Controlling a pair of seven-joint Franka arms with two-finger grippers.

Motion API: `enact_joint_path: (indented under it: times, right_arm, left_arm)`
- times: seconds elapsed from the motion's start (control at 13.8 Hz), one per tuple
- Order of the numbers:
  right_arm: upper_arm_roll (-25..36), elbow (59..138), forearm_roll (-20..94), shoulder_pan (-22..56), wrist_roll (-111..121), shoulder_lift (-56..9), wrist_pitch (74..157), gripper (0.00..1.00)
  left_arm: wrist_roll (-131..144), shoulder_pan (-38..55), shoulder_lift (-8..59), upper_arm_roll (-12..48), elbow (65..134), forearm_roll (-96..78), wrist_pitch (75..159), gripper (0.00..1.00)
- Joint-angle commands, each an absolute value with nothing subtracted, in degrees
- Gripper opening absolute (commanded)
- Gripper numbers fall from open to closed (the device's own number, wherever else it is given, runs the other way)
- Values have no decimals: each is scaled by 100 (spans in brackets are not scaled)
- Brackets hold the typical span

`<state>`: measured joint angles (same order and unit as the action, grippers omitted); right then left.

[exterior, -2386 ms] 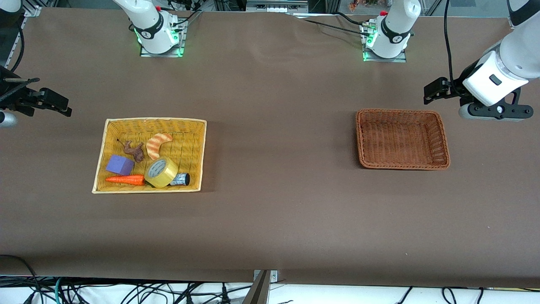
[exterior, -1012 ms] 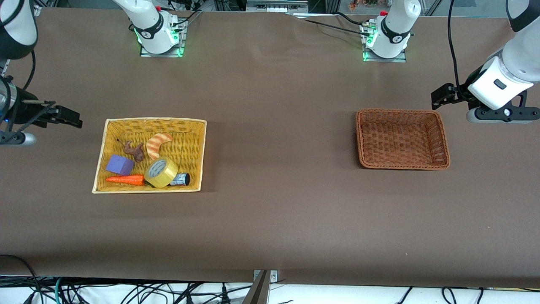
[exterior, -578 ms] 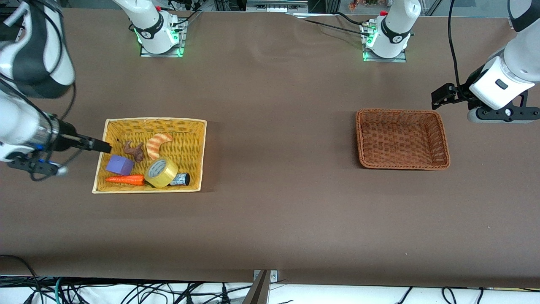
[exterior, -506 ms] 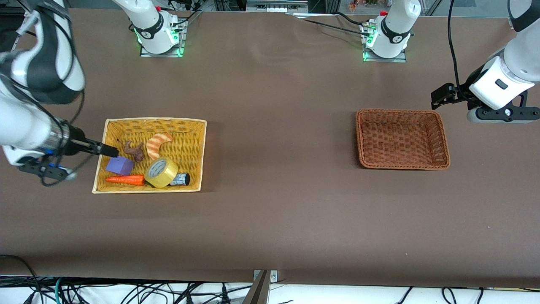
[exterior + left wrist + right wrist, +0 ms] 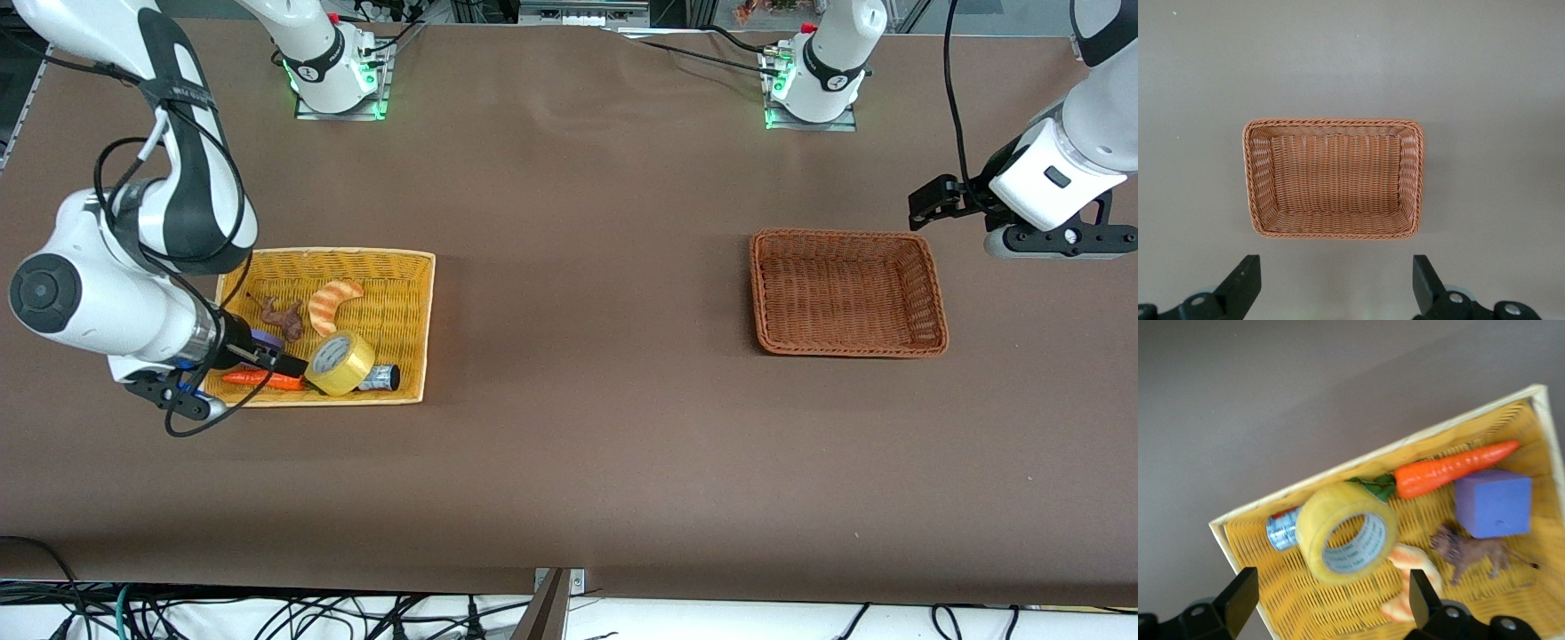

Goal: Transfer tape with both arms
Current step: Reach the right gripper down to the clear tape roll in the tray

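Tape point(image 5: 339, 363) seemingly beneath right hand point(image 5: 286, 363).

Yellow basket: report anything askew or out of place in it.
Only the tape stands out: in the yellow basket it sits tilted, propped against the small can rather than lying flat. Nothing is spilled or damaged. The right gripper, open, hovers beside it.

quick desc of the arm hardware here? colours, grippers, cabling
Two white jointed arms with black joint bands and loose black cables along the links. Green lights glow at both bases. The right gripper and the left gripper are black with two fingers; a round black cap marks the right arm's joint.
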<state>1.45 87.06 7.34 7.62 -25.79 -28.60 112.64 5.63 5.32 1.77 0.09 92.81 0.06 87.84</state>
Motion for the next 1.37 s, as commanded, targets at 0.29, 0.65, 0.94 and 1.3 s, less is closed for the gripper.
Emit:
enact_joint_path:
  times: [0.29, 0.65, 0.94, 1.3]
  right_arm:
    - [141, 9509, 1019, 878, -2909, -2900, 12462, 100]
    - [141, 9589, 1020, 1099, -3472, -2961, 12726, 100]
    - [141, 9966, 1020, 1099, -3560, -2962, 13218, 100]
    - [141, 10125, 1292, 1099, -3560, -2979, 13421, 100]
  left_arm:
    - [571, 457, 97, 70, 9316, -97, 8824, 100]
    - [571, 457, 97, 70, 9316, -88, 8824, 100]
    - [571, 457, 105, 70, 9316, -88, 8824, 100]
    - [571, 457, 105, 62, 9316, -88, 8824, 100]
